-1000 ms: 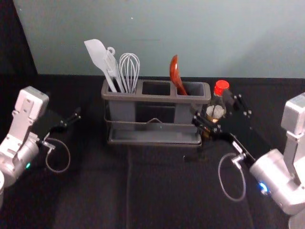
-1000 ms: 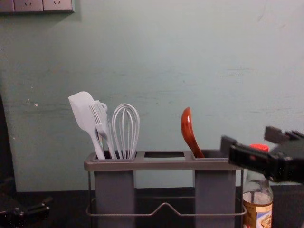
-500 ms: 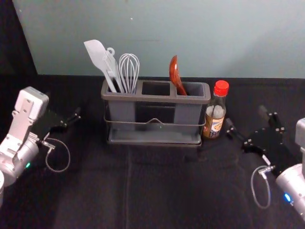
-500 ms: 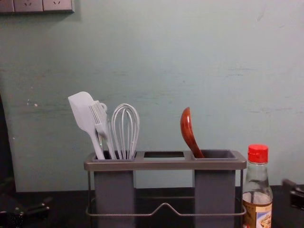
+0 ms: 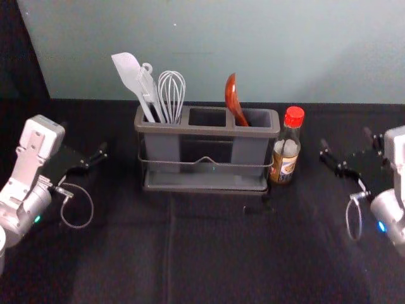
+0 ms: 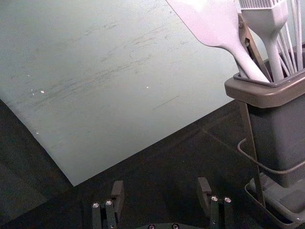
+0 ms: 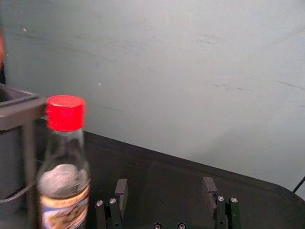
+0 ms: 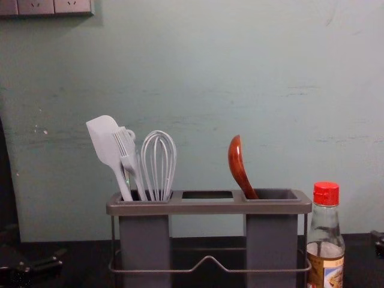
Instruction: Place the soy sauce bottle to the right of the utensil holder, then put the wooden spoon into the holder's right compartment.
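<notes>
Standing upright just to the right of the utensil holder [image 5: 206, 130], the soy sauce bottle [image 5: 286, 152] is showing you its label, its long axis running vertical and its red cap [image 8: 326, 194] pointing straight up. You're looking at a glass body that is probably going to feel stiff, smooth and a bit slippery, bottom-heavy if well filled, and breakable if knocked over. If you're needing to correct it, you're best taking hold around the labelled body, below the narrowing neck, and pressing evenly. The wooden spoon [image 8: 238, 162] is resting in the holder's right compartment [image 8: 276, 194], bowl up and handle down, its long axis leaning so that the bowl is tipping toward the left. It is likely going to handle as light and rigid, with a polished surface that could be sliding in the fingers; you'd be pinching it on the stem just above the rim. Your right gripper [image 7: 165, 186] is hanging well apart to the right of the bottle, fingers spread and grasping nothing. Your left gripper [image 6: 160, 186] is idling off the holder's left side, its fingers also parted and free. Both placements are looking finished, so you're probably needing only to keep clear.
</notes>
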{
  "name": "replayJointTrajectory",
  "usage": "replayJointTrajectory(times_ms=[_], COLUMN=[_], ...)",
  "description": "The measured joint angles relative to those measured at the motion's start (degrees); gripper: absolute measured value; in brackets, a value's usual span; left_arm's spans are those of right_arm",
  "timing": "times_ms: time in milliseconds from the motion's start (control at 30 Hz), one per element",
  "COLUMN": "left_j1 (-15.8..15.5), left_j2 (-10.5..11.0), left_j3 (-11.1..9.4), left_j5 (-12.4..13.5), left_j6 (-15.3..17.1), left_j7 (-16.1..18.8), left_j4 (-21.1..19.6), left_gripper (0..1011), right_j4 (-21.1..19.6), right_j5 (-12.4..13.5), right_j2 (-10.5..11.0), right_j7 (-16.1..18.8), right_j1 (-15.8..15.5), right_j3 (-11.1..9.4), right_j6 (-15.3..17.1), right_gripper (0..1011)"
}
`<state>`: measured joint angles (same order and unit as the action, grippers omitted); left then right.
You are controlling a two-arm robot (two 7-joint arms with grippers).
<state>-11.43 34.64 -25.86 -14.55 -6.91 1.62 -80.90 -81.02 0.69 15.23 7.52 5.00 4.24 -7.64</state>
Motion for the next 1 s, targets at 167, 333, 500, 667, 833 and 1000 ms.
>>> replayJointTrajectory(times_ms=[167, 333, 500, 667, 833, 1000], left_j1=[0.0, 0.0, 0.0, 0.0, 0.0, 0.0], left_j2=[0.0, 0.0, 0.0, 0.0, 0.0, 0.0], left_j3=[0.0, 0.0, 0.0, 0.0, 0.0, 0.0], left_j5=[0.0, 0.0, 0.0, 0.0, 0.0, 0.0], left_j6=[0.0, 0.0, 0.0, 0.0, 0.0, 0.0], left_j7=[0.0, 0.0, 0.0, 0.0, 0.0, 0.0], left_j4=[0.0, 0.0, 0.0, 0.0, 0.0, 0.0], left_gripper=[1005, 1005, 1005, 1005, 1005, 1005], right_j4=[5.41, 6.91, 6.92, 6.74, 6.8, 6.85], right_j5=[-1.27, -2.04, -3.18, -3.4, -3.37, -3.34], right_j2=[-0.79, -1.22, -1.56, -1.6, -1.59, -1.57], right_j7=[1.66, 2.12, 1.71, 1.57, 1.61, 1.63], right_j1=[5.06, 6.55, 6.6, 6.41, 6.51, 6.58], right_j3=[1.06, 1.74, 1.94, 1.88, 1.89, 1.92], right_j6=[0.2, 1.09, 1.86, 2.0, 1.97, 1.95], right_gripper=[1002, 1002, 1003, 1002, 1002, 1002])
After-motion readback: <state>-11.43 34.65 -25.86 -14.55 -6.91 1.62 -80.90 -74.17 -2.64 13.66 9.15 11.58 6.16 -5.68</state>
